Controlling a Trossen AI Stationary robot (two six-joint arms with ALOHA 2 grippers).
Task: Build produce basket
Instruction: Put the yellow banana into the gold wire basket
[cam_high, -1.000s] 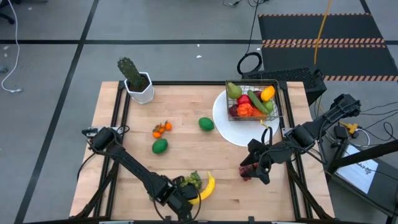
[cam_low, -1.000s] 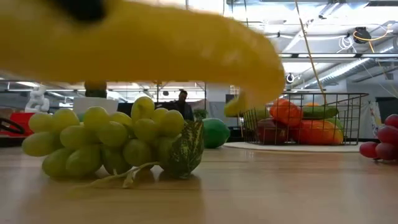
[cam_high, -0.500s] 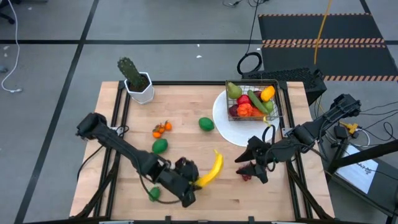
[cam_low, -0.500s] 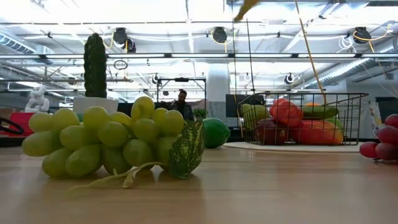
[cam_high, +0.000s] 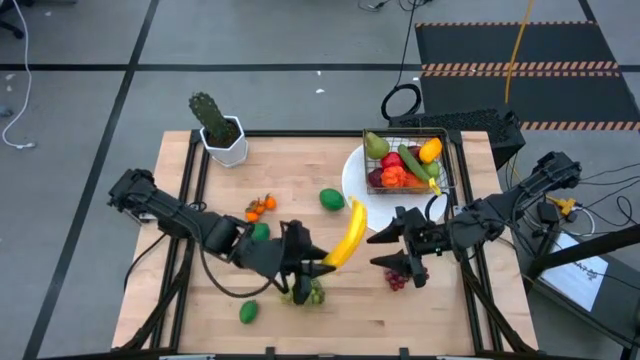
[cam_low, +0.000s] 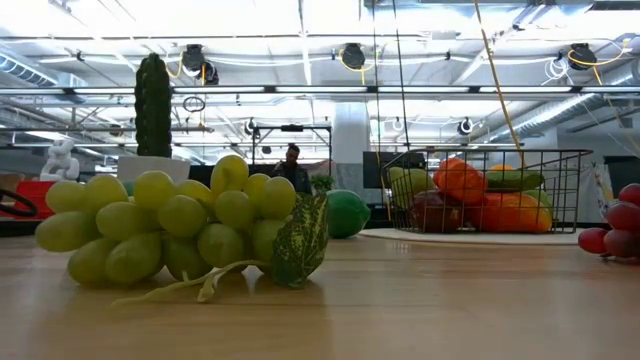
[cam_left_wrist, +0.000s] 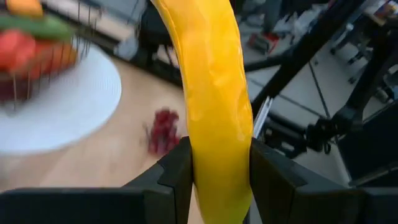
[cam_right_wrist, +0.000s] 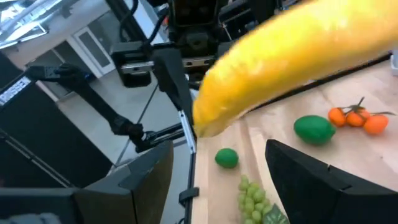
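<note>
left gripper (cam_left_wrist: 217, 180) clamps the banana (cam_high: 347, 234) near one end, aloft mid-table short of the wire basket (cam_high: 444, 160) on the white plate (cam_high: 355, 190); looks light, stiff, smooth-skinned, likely to pivot; right gripper (cam_high: 395, 247) waits open just beyond its tip.

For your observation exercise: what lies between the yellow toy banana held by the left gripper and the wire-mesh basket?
High view: only the white round plate under the dark wire-mesh basket; the yellow banana, in the left gripper, reaches the plate's edge.
</note>
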